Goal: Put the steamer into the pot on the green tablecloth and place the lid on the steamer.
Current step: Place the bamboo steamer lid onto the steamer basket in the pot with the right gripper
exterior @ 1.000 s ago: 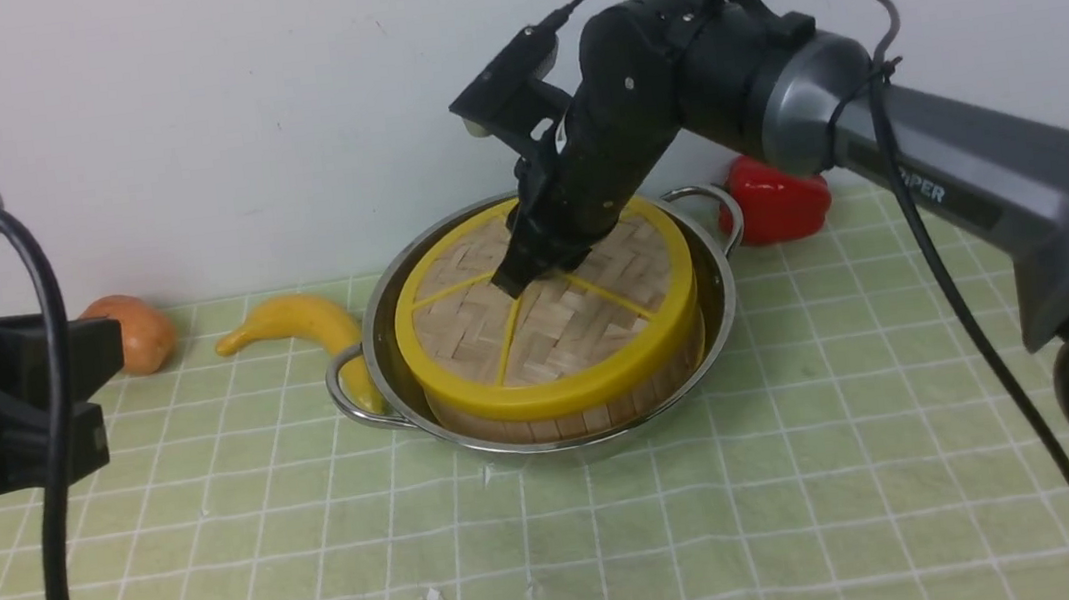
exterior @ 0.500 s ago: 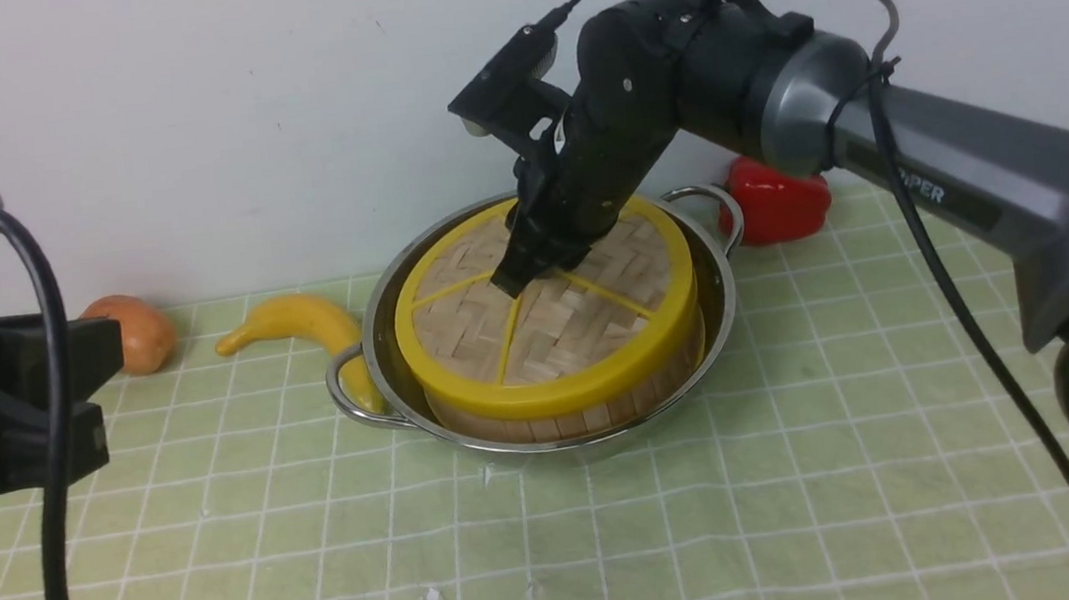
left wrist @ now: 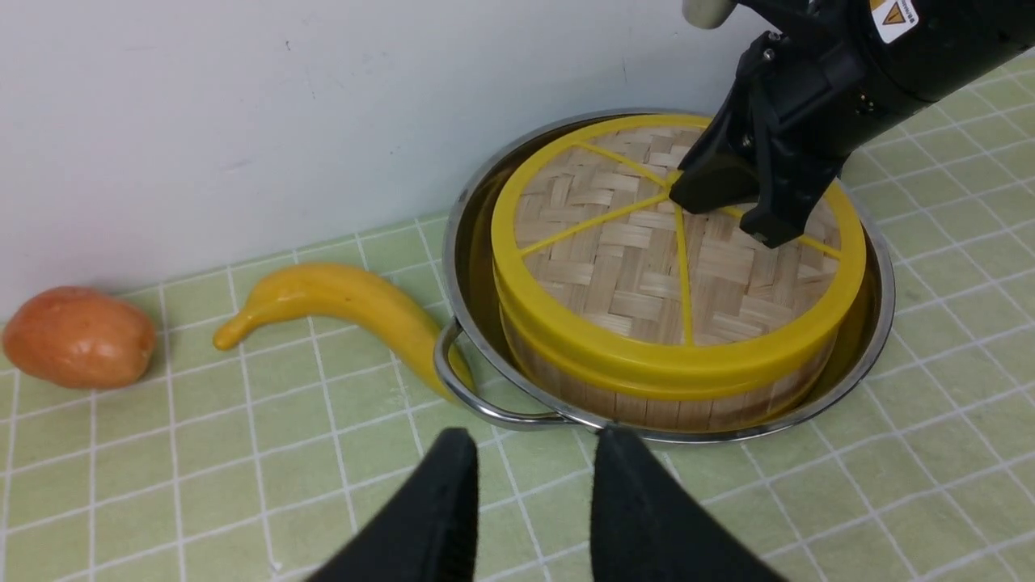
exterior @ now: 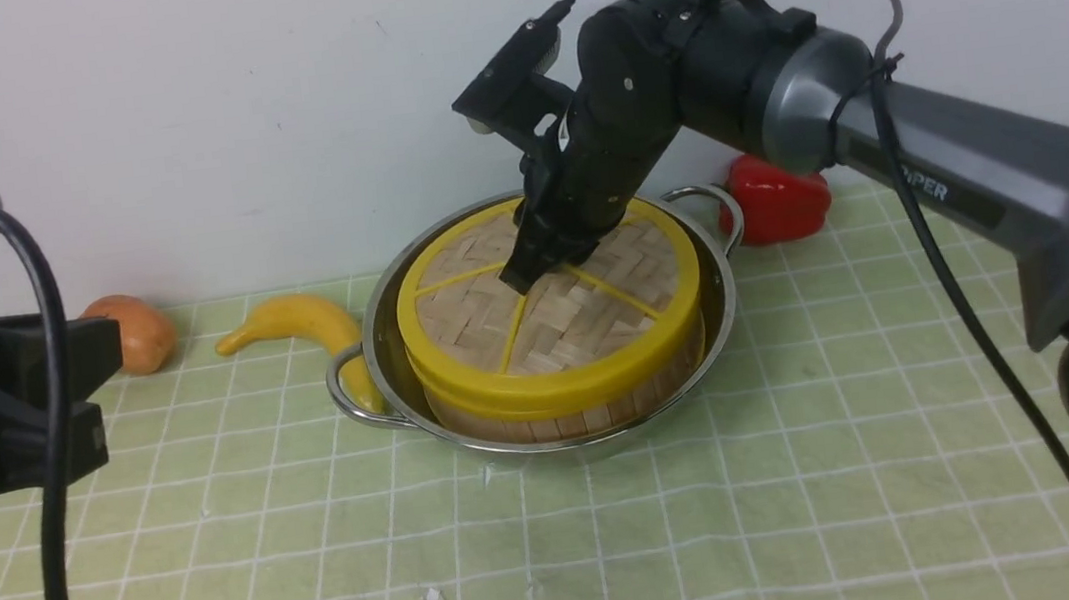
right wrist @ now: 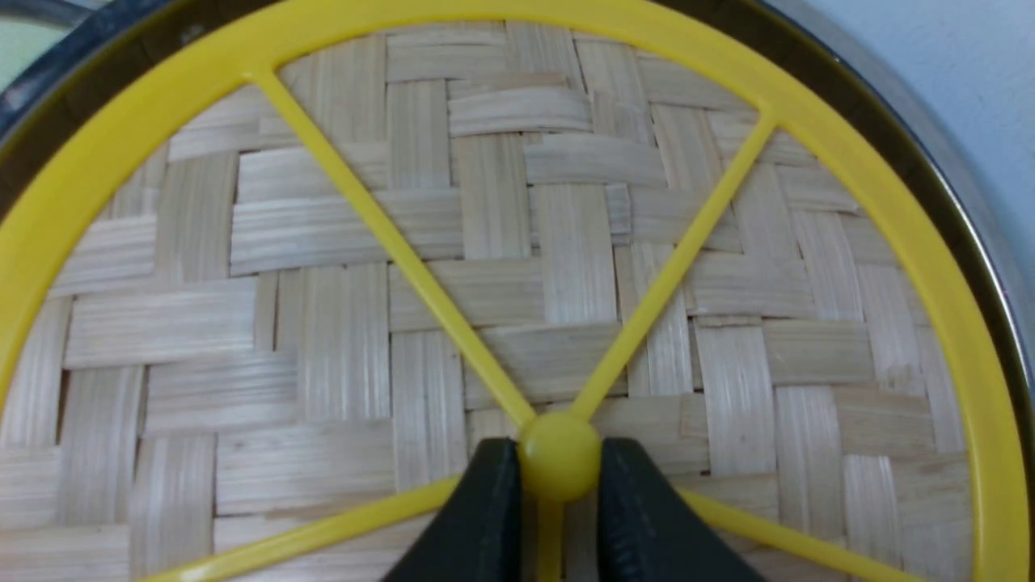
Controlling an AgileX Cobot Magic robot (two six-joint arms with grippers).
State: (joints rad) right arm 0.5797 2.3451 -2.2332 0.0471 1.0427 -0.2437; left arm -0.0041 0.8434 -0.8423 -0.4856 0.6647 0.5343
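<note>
Steamer assembly near completion. The pot point(exterior: 717, 291) stands on the green tablecloth point(exterior: 721, 520) near the back wall. The steamer point(exterior: 549, 425) sits inside it, with its wood-strip side showing above the steel rim. The lid point(exterior: 466, 313) lies across the top of the steamer, yellow rim over yellow rim, and looks level in the front and left wrist views. Whether it rests there with its full weight cannot be told. The right gripper point(right wrist: 556, 449) reaches down over the lid's centre, and its two black fingers point(right wrist: 485, 509) are closed on either side of the small yellow knob point(right wrist: 559, 457), touching it. The left gripper point(left wrist: 534, 485) hangs over bare cloth well to the left of the pot, its fingers parted and holding nothing. A banana point(exterior: 296, 322) lies beside the pot's left handle, with its tip tucked under the loop. A red pepper point(exterior: 774, 197) sits behind the right handle. Both placements look done. What seems to be left is for the right fingers to let go of the knob and lift clear without dragging the lid off centre.
</note>
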